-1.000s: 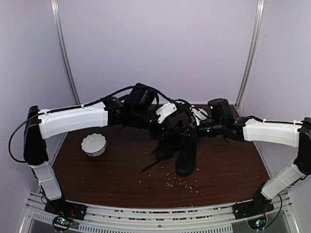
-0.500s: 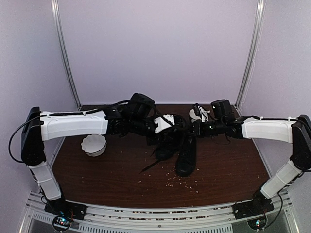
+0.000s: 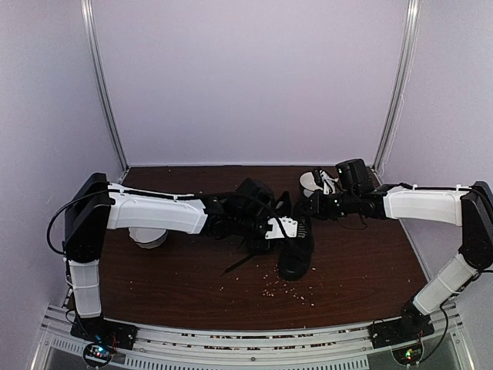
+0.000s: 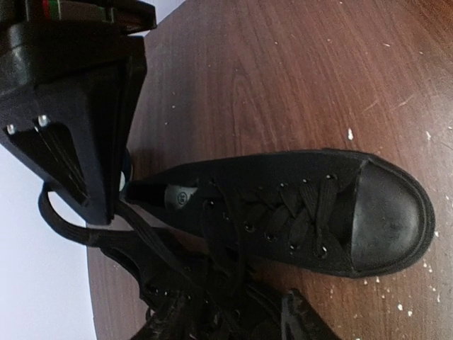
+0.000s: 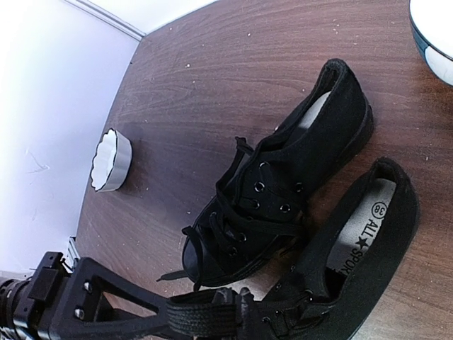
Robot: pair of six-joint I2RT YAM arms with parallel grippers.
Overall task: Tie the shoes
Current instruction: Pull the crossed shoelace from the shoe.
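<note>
Black shoes (image 3: 296,248): both lie mid-table between my two arms, side by side and touching. Laces are loose, and I see no bow.
Left gripper (image 3: 272,228): low over the shoe on my left. Its jaws stand partly open.
Right gripper (image 3: 308,206): pressed together, pinching what looks like a flat lace (image 5: 205,314) by the other shoe.
Risk, drag: nothing pins the shoe down. If I pull hard, I judge it slides or tips instead of the lace drawing tight.
Risk, snag: a lace loop (image 4: 71,219) lies against the right finger. Lifting away could hook it and drag the shoe.
Risk, bowl: the far bowl (image 3: 310,182) sits just behind the right wrist, where a backward swing could knock it.
Left wrist view alone: eyelets, crossed lacing, toe cap, the loop at the finger.
Right wrist view alone: insole print, and the scalloped bowl (image 5: 112,161) well apart from the shoes.
Top view alone: both arms' reach, and crumbs (image 3: 286,291) near the toes.
</note>
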